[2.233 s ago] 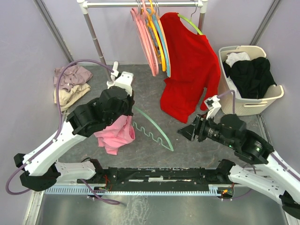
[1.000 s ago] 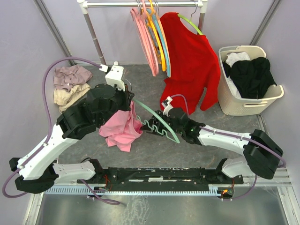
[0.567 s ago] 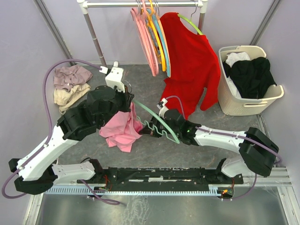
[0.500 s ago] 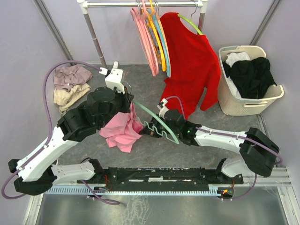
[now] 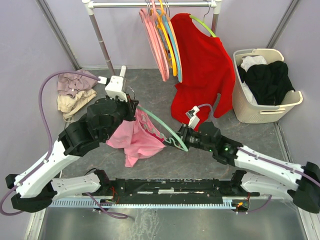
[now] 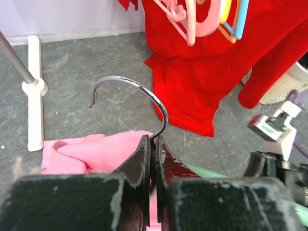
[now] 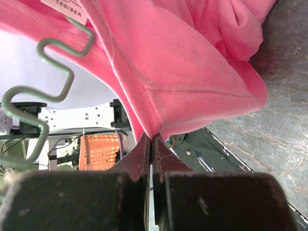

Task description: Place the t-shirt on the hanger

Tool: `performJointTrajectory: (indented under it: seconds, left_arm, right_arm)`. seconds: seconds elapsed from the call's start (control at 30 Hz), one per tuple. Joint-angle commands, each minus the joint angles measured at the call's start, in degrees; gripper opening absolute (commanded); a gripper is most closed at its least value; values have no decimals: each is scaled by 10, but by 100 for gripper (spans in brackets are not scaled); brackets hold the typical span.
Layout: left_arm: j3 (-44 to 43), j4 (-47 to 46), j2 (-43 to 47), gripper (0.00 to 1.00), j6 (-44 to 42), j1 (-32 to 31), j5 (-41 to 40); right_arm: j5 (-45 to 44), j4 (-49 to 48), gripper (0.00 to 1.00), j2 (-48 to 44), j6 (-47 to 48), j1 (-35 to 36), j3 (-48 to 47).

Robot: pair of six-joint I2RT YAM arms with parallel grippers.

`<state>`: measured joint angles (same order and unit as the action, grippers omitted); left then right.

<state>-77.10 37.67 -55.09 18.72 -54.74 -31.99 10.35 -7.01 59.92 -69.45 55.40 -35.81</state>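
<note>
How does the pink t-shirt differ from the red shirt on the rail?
The pink t-shirt is bunched and drooping; the red shirt hangs spread out from the rail. The right gripper is shut on the pink t-shirt's ribbed edge; nothing grips the red shirt. The red shirt sits on a lime-green hanger; the pink t-shirt is not yet hung on the mint hanger. Both are plain.

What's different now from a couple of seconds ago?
The right gripper swung in from the right, closed on the ribbed edge of the t-shirt and pulled it rightward along the hanger. The left gripper stayed clamped on the hanger's hook. The red shirt and basket are unchanged.
</note>
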Motion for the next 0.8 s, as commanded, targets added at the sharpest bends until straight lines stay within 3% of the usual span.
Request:
performJointTrajectory:
  seconds: [0.0,0.37,0.77]
  left_arm:
    - [-34,-72,10,3,-49,0,-43]
    - [-15,-153,3,3,-89,-1,-71]
    - [75,-227,12,3,-99,-1,-122]
  right_arm:
    - [-35,106,1,-77,39,3,-34]
    - [-88,287,1,-166,99,3,-130]
    - [-78,346,1,-152,126,3,-171]
